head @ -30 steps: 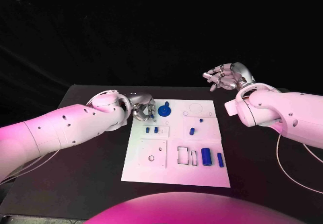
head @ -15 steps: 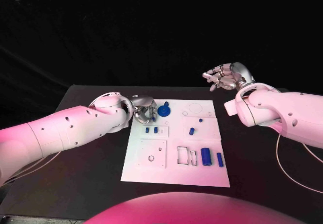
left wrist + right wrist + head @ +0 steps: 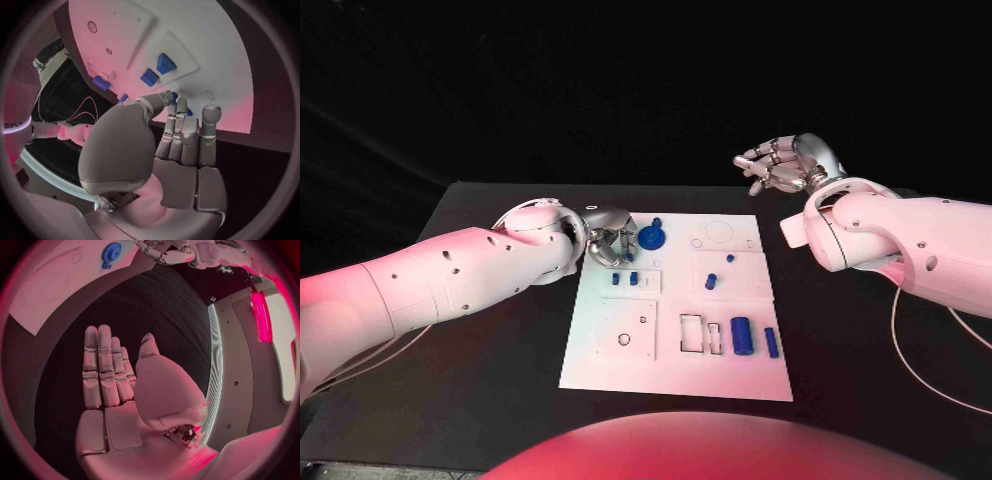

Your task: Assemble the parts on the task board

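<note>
Centrally on the black surface (image 3: 502, 330) lies the white task board (image 3: 639, 370), carrying small blue parts: a round disc-shaped part (image 3: 653, 238) near its far left corner, two small blocks (image 3: 626, 280) just nearer, a short peg (image 3: 711, 281) toward the middle, and a cylinder (image 3: 741, 335) beside a slim bar (image 3: 772, 342) at the near right. Judged by size and look, these are light, rigid moulded pieces, probably smooth and prone to slipping or tipping; each is best pinched across opposing flat or curved sides, low enough to stay upright. The left hand (image 3: 607, 238) hovers at the board's far left edge, just beside the disc; it holds a small part. The right hand (image 3: 779, 166) is raised beyond the board's far right corner, well apart from it, holding nothing. The left wrist view shows what the head view hides: its fingers (image 3: 181, 135) are curled closed around a small part, tips over the board near the two blocks (image 3: 157, 70). The right wrist view shows an open palm with straight fingers (image 3: 103, 365), and the disc (image 3: 111, 252) far off.
</note>
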Controlling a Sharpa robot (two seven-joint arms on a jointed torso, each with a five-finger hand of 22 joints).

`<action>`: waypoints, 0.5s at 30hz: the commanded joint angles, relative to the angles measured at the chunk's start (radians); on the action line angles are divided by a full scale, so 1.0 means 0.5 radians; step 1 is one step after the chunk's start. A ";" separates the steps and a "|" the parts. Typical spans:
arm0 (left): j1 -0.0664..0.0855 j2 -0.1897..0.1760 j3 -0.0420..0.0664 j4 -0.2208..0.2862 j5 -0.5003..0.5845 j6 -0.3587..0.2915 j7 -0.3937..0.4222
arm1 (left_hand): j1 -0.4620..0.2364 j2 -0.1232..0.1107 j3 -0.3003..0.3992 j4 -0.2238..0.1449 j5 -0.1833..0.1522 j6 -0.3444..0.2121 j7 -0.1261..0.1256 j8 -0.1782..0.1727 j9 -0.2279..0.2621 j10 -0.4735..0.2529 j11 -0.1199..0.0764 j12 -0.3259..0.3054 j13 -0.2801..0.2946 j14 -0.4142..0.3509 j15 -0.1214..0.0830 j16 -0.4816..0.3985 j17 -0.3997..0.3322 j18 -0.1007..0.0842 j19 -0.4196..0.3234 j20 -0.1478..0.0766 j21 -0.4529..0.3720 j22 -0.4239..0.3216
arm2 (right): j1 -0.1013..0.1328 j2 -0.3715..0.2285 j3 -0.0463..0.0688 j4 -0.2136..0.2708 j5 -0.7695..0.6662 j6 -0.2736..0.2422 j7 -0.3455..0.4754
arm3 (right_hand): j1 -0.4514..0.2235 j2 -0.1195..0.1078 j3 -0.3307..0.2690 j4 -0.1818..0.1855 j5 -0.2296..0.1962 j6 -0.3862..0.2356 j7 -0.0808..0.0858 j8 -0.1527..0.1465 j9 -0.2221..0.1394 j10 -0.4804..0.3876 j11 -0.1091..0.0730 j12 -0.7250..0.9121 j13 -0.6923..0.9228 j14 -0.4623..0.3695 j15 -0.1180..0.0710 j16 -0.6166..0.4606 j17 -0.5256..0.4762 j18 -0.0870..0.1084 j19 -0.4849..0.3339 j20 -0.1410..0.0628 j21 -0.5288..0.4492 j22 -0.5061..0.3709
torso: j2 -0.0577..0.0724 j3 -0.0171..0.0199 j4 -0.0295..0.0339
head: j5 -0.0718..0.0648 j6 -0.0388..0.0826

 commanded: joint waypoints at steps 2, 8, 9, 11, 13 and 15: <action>-0.001 0.010 -0.003 -0.008 0.009 0.061 -0.016 | -0.009 0.000 -0.005 -0.013 -0.006 0.016 0.003 -0.010 0.002 0.011 -0.003 -0.008 -0.001 0.011 0.001 0.013 0.003 -0.017 0.010 -0.002 0.006 -0.003 | -0.001 0.000 0.001 0.003 -0.010 0.010 0.017 | 0.012 0.000 -0.010 0.001 -0.003 0.007 0.014 -0.013 -0.003 0.017 0.002 -0.012 -0.002 0.001 0.010 -0.011 -0.002 0.006 0.000 0.014 -0.009 -0.002 | 0.000 -0.0002 -0.001 | 0.000 0.000; -0.002 0.016 -0.006 -0.022 -0.002 0.071 -0.029 | -0.008 0.001 -0.004 -0.014 -0.006 0.017 0.003 -0.012 0.002 0.013 -0.004 -0.010 -0.001 0.010 0.001 0.012 -0.001 -0.017 0.012 -0.003 0.007 0.000 | -0.001 -0.001 0.001 0.003 -0.010 0.010 0.017 | 0.012 0.001 -0.012 0.001 -0.003 0.008 0.015 -0.013 -0.004 0.017 0.003 -0.014 -0.007 0.000 0.011 -0.016 -0.002 0.006 0.000 0.015 -0.012 -0.006 | 0.002 -0.0005 -0.001 | 0.000 0.000; -0.002 0.016 -0.006 -0.024 -0.003 0.071 -0.030 | -0.007 0.001 -0.004 -0.015 -0.006 0.018 0.003 -0.012 0.003 0.014 -0.004 -0.011 -0.001 0.010 0.001 0.012 -0.001 -0.018 0.014 -0.003 0.008 0.002 | -0.001 -0.001 0.001 0.003 -0.010 0.010 0.017 | 0.012 0.001 -0.012 0.001 -0.003 0.008 0.015 -0.013 -0.004 0.017 0.003 -0.014 -0.007 0.000 0.011 -0.016 -0.002 0.006 0.000 0.015 -0.012 -0.006 | 0.001 -0.0003 0.000 | -0.001 0.000; -0.002 0.017 -0.007 -0.027 -0.005 0.072 -0.031 | -0.007 0.001 -0.004 -0.015 -0.006 0.018 0.003 -0.012 0.003 0.014 -0.004 -0.011 -0.001 0.010 0.001 0.012 -0.001 -0.018 0.014 -0.003 0.008 0.002 | -0.001 -0.002 0.001 0.004 -0.010 0.010 0.016 | 0.012 0.001 -0.012 0.001 -0.003 0.008 0.015 -0.013 -0.004 0.017 0.003 -0.014 -0.007 0.000 0.011 -0.016 -0.002 0.006 0.000 0.015 -0.012 -0.006 | 0.002 -0.0003 0.000 | -0.002 0.000; -0.003 0.018 -0.007 -0.030 -0.006 0.072 -0.031 | -0.007 0.001 -0.004 -0.015 -0.006 0.018 0.003 -0.012 0.003 0.014 -0.004 -0.011 -0.001 0.010 0.001 0.012 -0.001 -0.018 0.014 -0.003 0.008 0.002 | -0.001 -0.002 0.001 0.004 -0.010 0.010 0.016 | 0.012 0.001 -0.012 0.001 -0.003 0.008 0.015 -0.013 -0.004 0.017 0.003 -0.014 -0.007 0.000 0.011 -0.016 -0.002 0.006 0.000 0.015 -0.012 -0.006 | 0.001 0.0000 0.000 | -0.002 0.000; -0.003 0.021 -0.008 -0.033 -0.006 0.073 -0.030 | -0.007 0.001 -0.004 -0.015 -0.006 0.018 0.003 -0.012 0.003 0.014 -0.004 -0.011 -0.001 0.010 0.001 0.012 -0.001 -0.018 0.014 -0.003 0.008 0.002 | -0.001 -0.002 0.001 0.004 -0.010 0.011 0.016 | 0.012 0.001 -0.012 0.001 -0.003 0.008 0.015 -0.013 -0.004 0.017 0.003 -0.014 -0.007 0.000 0.011 -0.016 -0.002 0.006 0.000 0.015 -0.012 -0.006 | 0.001 0.0001 0.000 | -0.002 0.000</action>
